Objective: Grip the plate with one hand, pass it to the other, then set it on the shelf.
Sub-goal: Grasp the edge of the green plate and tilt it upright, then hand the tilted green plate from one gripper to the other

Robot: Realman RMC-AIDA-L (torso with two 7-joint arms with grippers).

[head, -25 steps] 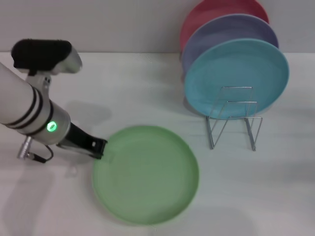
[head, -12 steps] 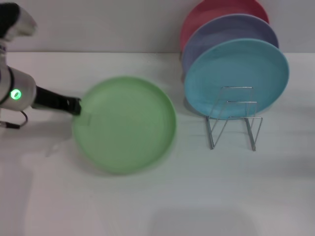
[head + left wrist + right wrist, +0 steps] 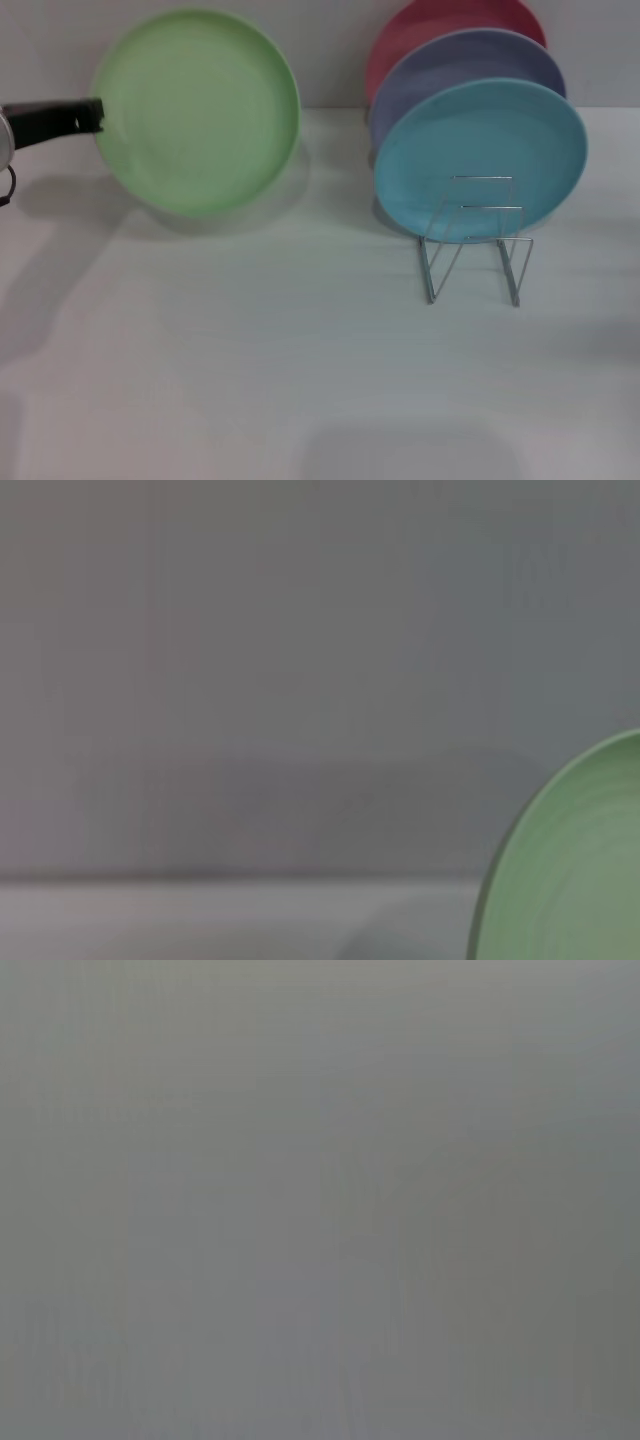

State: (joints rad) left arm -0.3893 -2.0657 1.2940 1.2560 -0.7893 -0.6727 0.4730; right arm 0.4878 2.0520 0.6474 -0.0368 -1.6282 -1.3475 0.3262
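Observation:
The light green plate [image 3: 197, 110] hangs in the air at the upper left of the head view, its face tilted toward me. My left gripper [image 3: 95, 114] is shut on its left rim, the black fingers reaching in from the frame's left edge. A curved slice of the plate [image 3: 570, 870] fills one corner of the left wrist view. The shelf [image 3: 475, 240], a low silver wire rack, stands at the right on the white table. My right gripper is out of view; its wrist view is a plain grey blank.
Three plates stand upright in the rack: a light blue plate [image 3: 480, 160] in front, a lavender plate [image 3: 470, 70] behind it and a red plate [image 3: 440, 25] at the back. The rack's front wire loops hold nothing. A grey wall lies behind the white table [image 3: 300, 360].
My left arm has lifted the green plate off the table and carried it up and to the left, tilting it from flat toward upright. The rack and its plates have not moved.

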